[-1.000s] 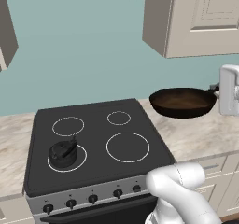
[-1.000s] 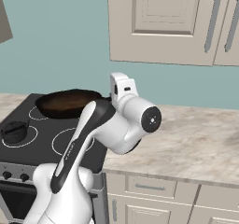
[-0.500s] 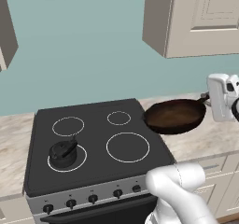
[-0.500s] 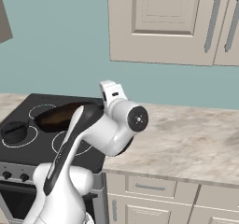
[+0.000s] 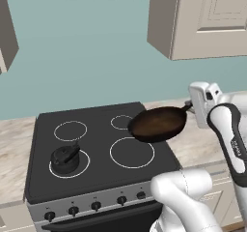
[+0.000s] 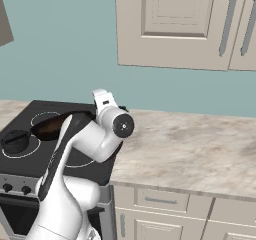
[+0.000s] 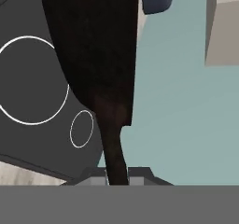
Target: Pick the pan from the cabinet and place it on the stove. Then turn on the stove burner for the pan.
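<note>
The two-finger gripper point(image 7: 116, 176) is clamped on the thin straight handle of the small round dark brown-black pan point(image 5: 158, 123), held in the air just ahead of it. Below the pan lies the black glass stove point(image 5: 43, 178); a squat black kettle point(image 5: 65, 158) sits on the ring farthest from the hand.
</note>
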Available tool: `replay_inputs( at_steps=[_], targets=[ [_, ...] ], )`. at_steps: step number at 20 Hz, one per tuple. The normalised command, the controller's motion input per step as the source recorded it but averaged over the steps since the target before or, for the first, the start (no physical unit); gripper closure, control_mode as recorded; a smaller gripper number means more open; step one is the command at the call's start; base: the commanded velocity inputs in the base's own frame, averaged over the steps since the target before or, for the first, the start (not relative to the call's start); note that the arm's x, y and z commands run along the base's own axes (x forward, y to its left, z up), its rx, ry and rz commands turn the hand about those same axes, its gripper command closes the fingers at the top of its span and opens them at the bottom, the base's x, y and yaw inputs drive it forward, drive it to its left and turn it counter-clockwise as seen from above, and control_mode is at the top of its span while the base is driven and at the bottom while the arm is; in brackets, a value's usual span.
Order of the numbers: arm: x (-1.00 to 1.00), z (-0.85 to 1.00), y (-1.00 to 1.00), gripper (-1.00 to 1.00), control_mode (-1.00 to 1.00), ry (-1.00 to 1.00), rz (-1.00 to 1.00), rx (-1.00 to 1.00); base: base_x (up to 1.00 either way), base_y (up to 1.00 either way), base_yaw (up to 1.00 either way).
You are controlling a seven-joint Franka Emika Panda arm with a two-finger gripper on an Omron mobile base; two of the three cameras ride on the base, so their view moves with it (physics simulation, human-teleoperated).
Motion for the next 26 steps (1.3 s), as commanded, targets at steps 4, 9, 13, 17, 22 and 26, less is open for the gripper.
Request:
replay_inputs(
  at_steps=[4,9,13,17,22,26],
  targets=[
    [0.54,-0.29,0.31,1.00,-1.00,-0.03,0.00,0.03,0.00,0.00,0.00],
    [0.54,-0.35,0.12,1.00,-1.00,-0.04,0.00,0.06,0.00,0.00,0.00],
    [0.59,-0.39,0.03,1.00,-1.00,-0.05,0.00,0.05,0.00,0.00,0.00],
    [0.52,-0.34,0.02,1.00,-1.00,-0.04,0.00,0.01,0.00,0.00,0.00],
    [0.09,-0.14,-0.03,1.00,-1.00,0.00,0.00,0.00,0.00,0.00,0.00],
    [0.12,-0.16,0.00,1.00,-1.00,0.00,0.00,-0.07,0.00,0.00,0.00]
  ],
)
